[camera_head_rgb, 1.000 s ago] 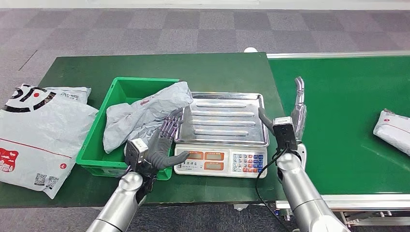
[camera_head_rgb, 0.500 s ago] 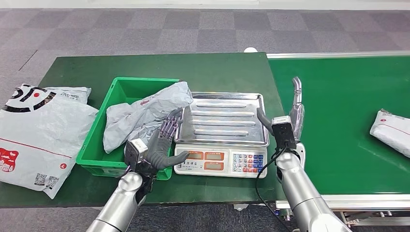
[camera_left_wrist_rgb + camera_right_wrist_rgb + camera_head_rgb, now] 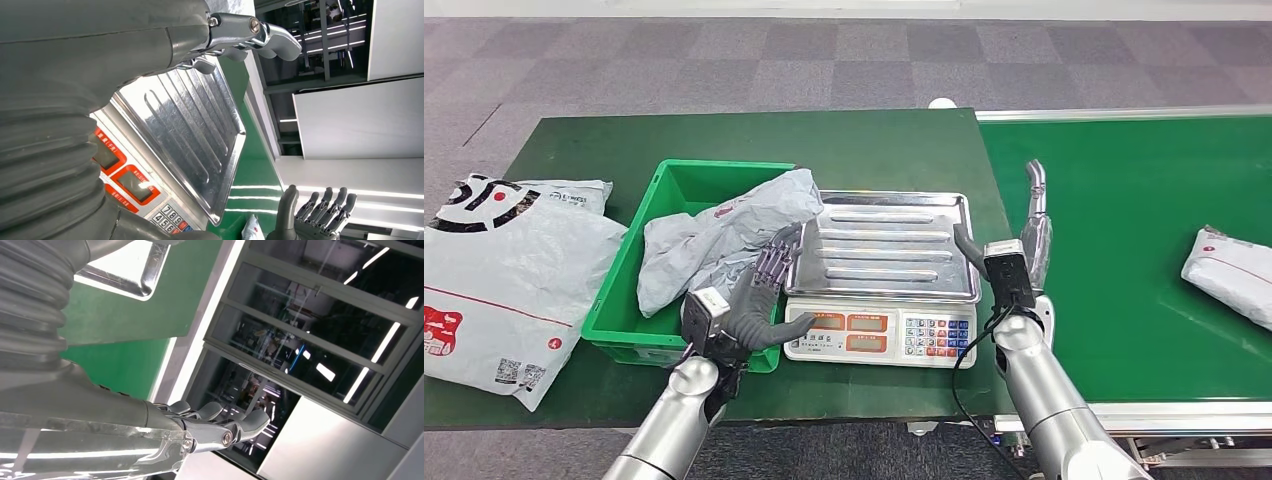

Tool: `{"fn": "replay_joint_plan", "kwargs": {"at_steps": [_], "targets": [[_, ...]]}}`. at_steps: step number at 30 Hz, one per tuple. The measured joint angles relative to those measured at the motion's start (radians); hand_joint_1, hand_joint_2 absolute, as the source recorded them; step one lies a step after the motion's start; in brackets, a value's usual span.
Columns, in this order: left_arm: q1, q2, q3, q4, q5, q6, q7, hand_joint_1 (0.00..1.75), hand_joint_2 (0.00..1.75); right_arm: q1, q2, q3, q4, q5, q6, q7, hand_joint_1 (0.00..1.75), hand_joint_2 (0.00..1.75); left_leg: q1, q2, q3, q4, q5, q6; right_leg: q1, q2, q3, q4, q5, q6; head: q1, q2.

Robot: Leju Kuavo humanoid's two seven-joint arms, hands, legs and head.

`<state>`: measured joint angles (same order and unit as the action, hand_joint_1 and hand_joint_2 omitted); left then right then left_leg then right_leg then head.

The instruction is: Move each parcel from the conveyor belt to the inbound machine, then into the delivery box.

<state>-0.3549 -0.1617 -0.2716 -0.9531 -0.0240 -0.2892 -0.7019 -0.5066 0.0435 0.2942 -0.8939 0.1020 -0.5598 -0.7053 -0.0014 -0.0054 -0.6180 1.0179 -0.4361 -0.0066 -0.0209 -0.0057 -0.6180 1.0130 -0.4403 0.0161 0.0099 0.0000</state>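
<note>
Head view, clock directions taken from pic centre. A scale (image 3: 882, 275) w/ ribbed steel tray is seen at centre on the dark green table (image 3: 624, 140); its red displays and keypad face the robot.

The left hand (image 3: 759, 295) is held at approx. 7 o'clock, just beside the scale's left front corner, above the right rim of the green bin (image 3: 624, 300). Fingers are spread and raised, thumb is stuck out toward the scale front; nothing is held. In the left wrist view the left hand (image 3: 75, 100) is shown close over the tray, fingertips (image 3: 280, 42) apart from the steel.

The right hand (image 3: 1029, 235) is raised at approx. 3 o'clock, just beside the tray's right edge, at the seam between table and conveyor belt (image 3: 1124, 200). Fingers are extended upward, thumb is angled toward the tray; nothing is gripped.

A grey parcel (image 3: 724, 235) is draped across the bin, its upper right corner lapping onto the tray's left rim. A white parcel w/ red markings (image 3: 1229, 275) is lying on the belt at 3 o'clock, far right edge, well apart from the right hand. A large white mailer bag (image 3: 499, 280) is lying at 9 o'clock on the table's left end, beside the bin.
</note>
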Motion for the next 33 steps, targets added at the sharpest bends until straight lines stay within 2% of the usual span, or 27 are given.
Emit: {"fn": "replay_joint_plan", "kwargs": {"at_steps": [33], "targets": [[0.003,0.0,0.0,0.003,-0.003,0.001,0.0,0.0,1.75,0.004,0.0,0.0,0.001,0.005,0.003,0.0,0.0,1.75,0.0,0.0,0.0,0.0,0.0,0.0,0.0,0.0,0.0,0.0,0.0,0.0,0.0,0.0]]}}
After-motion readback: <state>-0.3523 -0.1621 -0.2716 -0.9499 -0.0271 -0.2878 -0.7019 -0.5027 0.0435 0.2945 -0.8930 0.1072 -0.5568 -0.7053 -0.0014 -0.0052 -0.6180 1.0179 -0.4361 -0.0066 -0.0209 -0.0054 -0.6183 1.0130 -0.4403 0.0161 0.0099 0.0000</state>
